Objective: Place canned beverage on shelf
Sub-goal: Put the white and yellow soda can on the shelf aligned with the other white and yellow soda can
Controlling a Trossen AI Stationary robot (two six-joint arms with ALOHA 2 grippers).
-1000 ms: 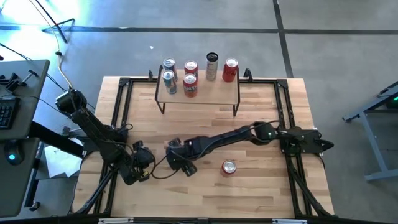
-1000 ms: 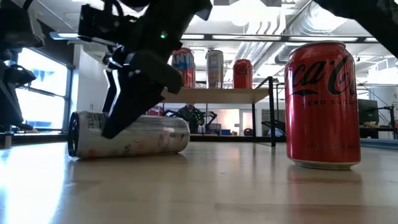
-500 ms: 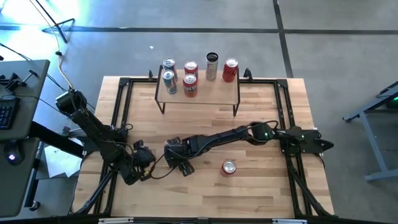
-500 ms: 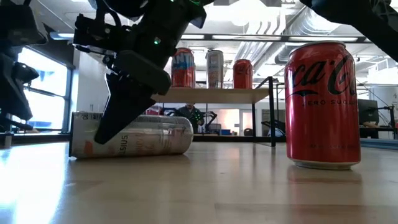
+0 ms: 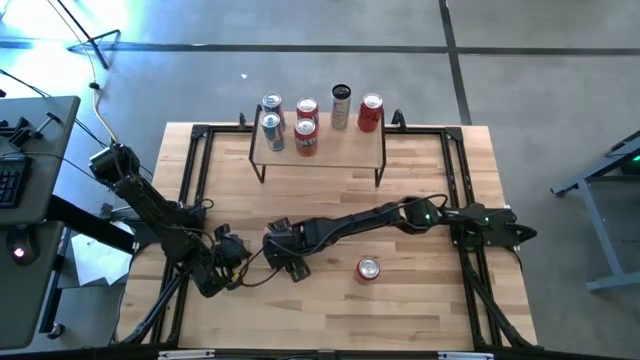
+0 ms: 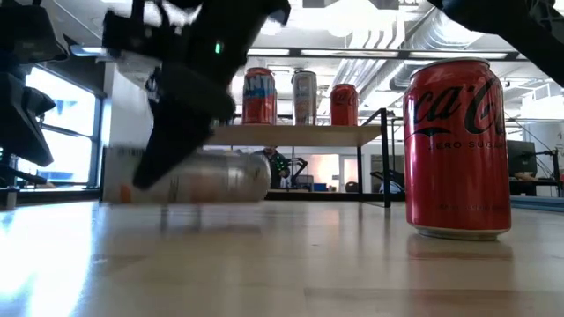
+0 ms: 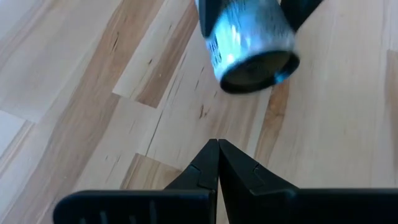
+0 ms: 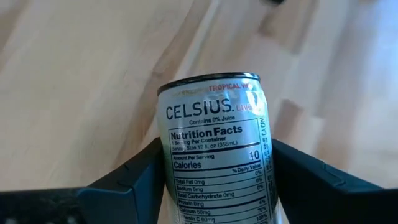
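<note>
Silver Celsius can [image 8: 214, 146] on its side, clamped between dark fingers [image 8: 134, 177] of right gripper [image 5: 287, 258], w/ label facing the right wrist cam. In low view can [image 6: 189, 176] looks just clear of the tabletop [image 6: 282, 264], held roughly level, gripper [image 6: 181, 132] coming down on it from above. In high view right arm reaches across from the table's right side to left of centre; can itself mostly hidden under the gripper there.

Left gripper [image 5: 222, 268] parked near front-left, just beside the right one, fingers [image 7: 208, 165] pressed together w/ nothing between. Left wrist cam looks at the can's round end [image 7: 252, 43], close ahead, apart from its fingertips.

Shelf [image 5: 320, 150] at back centre of table, light wood top on thin black legs, well apart from the held can. Two cans at front of shelf top: blue-silver one [image 5: 272, 130] at left, red one [image 5: 306, 135] next to it. Four more behind them on the shelf in a row: silver [image 5: 271, 104], red [image 5: 306, 108], dark-topped [image 5: 341, 105], red [image 5: 371, 112].

Red Coca-Cola Zero can [image 6: 456, 145] upright on table, front-right of centre [image 5: 368, 269], untouched, near the right arm's forearm.
</note>
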